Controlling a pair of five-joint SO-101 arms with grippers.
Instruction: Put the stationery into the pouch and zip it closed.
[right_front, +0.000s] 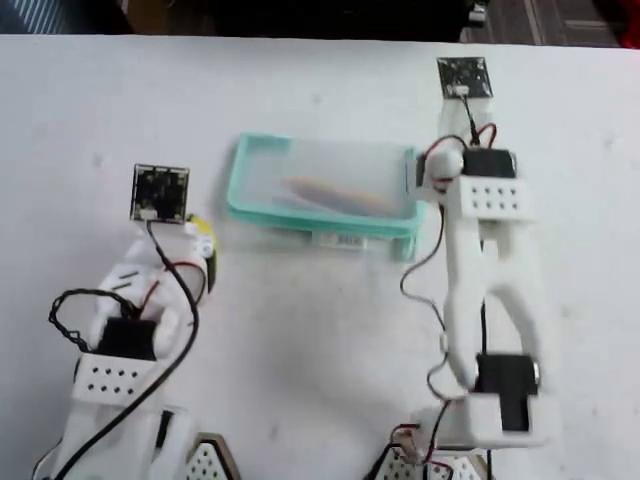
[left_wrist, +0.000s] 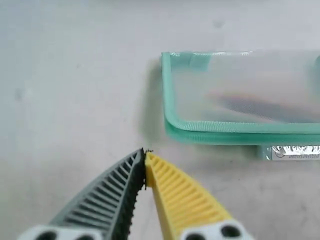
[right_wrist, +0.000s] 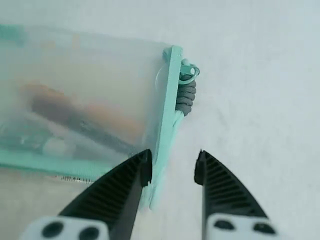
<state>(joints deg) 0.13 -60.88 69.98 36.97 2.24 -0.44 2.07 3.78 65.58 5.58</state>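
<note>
On the near side of the white worktop (right_front: 300, 350), the left gripper (left_wrist: 145, 154) has its grey and yellow fingers pressed together on nothing. Their tips are near the corner of the pouch (left_wrist: 240, 95) but apart from it. The right gripper (right_wrist: 172, 164) has its black fingers spread. The end edge of the pouch runs between them, with one finger over the pouch and the other over bare worktop. Past those fingertips, the zip pull (right_wrist: 189, 72) with its grey cord (right_wrist: 186, 97) sticks out at that end's corner. The pouch lies flat mid-worktop, teal-rimmed and translucent. Inside it lies the stationery (right_wrist: 75, 115), long orange and dark shapes, probably pens, though too blurred to be sure.
</note>
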